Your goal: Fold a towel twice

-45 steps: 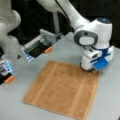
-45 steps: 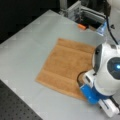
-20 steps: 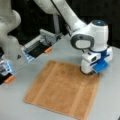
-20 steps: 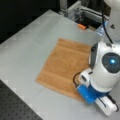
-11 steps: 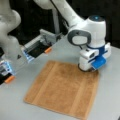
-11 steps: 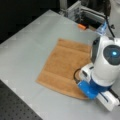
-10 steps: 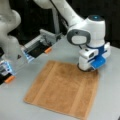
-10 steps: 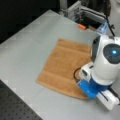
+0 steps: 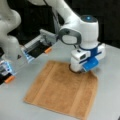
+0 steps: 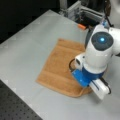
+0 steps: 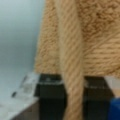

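Your gripper pinches a raised ridge of the towel between its two dark fingers, as the wrist view shows: the pale-striped fold of terry stands up between them, pressed from both sides, and runs straight away from the claw toward the wrist view's top. The rest of the cloth spreads out beyond that ridge, with bare table to the towel's left in the wrist view.

Move back to a front view and you see the gripper down on the towel at its far right corner, the one toward the view's top right. From that corner the whole cloth lies away toward the view's bottom left, flat and open on the grey table, with its paler stripes running along two opposite edges. No fold is made yet; the cloth lies as a single spread sheet.

In a front view from the opposite side, the gripper sits at the towel's near right edge, and there the hem looks slightly bunched and curled under the arm's blue-and-white head. The towel lies near the middle of the table, reaching away from the claw toward the view's upper left.

Beyond the towel, at the table's far edge, stands a metal fixture with orange tabs.
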